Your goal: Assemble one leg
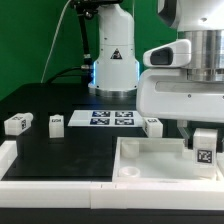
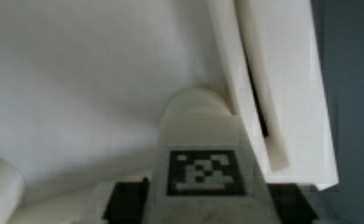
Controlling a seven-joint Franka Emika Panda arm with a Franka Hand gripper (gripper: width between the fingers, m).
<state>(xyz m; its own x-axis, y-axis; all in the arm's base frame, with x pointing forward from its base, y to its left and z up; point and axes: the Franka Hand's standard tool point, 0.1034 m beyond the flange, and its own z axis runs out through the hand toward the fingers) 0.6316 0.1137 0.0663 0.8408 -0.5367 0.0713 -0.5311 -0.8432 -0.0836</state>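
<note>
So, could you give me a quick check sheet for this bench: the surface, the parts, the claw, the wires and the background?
Surface: black table, flat and dark.
Job's things: one leg is held over the white tray, close to the tray's wall. Three other legs lie loose on the table.
Clutter: only the marker board, lying flat on the table.
Grippers: the gripper is shut on the leg.
Cables: a dark cable hangs beside the robot's base.
Surroundings: a plain green backdrop.
</note>
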